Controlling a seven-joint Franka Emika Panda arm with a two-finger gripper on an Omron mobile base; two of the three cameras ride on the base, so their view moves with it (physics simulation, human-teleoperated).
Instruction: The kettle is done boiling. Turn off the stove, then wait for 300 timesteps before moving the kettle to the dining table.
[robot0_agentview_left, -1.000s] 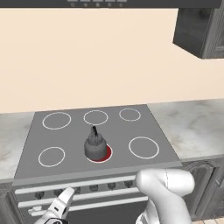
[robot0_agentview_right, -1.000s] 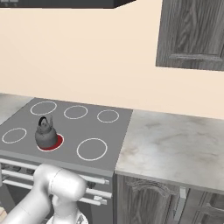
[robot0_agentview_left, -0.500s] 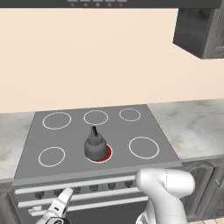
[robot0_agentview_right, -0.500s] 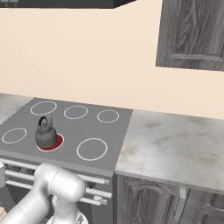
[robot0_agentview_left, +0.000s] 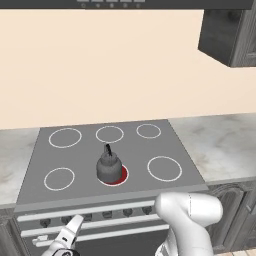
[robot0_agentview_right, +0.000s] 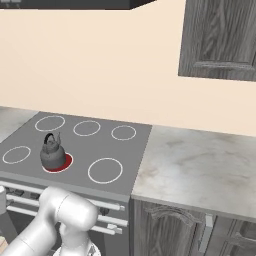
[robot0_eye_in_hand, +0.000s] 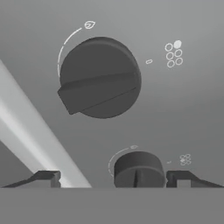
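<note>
The small dark grey kettle (robot0_agentview_left: 108, 167) (robot0_agentview_right: 51, 153) stands upright on the stove (robot0_agentview_left: 135, 152) (robot0_agentview_right: 105, 142), on the front middle burner (robot0_agentview_left: 121, 176), which glows red under it. My gripper (robot0_agentview_left: 70, 234) is low at the stove's front left, pointing at the row of dark knobs (robot0_agentview_left: 107, 214). In the hand view the gripper (robot0_eye_in_hand: 114, 178) is open. One small knob (robot0_eye_in_hand: 139, 168) sits between its tips, nearer the right fingertip (robot0_eye_in_hand: 179, 177). A larger-looking knob (robot0_eye_in_hand: 99, 78) is above it in that view, nearer the camera. The dining table is out of view.
Pale marble counters (robot0_agentview_left: 225, 145) (robot0_agentview_right: 200, 170) flank the stove. The oven door's handle bar (robot0_agentview_left: 100, 235) runs under the knobs. A dark wall cabinet (robot0_agentview_right: 220, 37) hangs above the right counter. My white arm (robot0_agentview_left: 187, 215) crosses in front of the oven.
</note>
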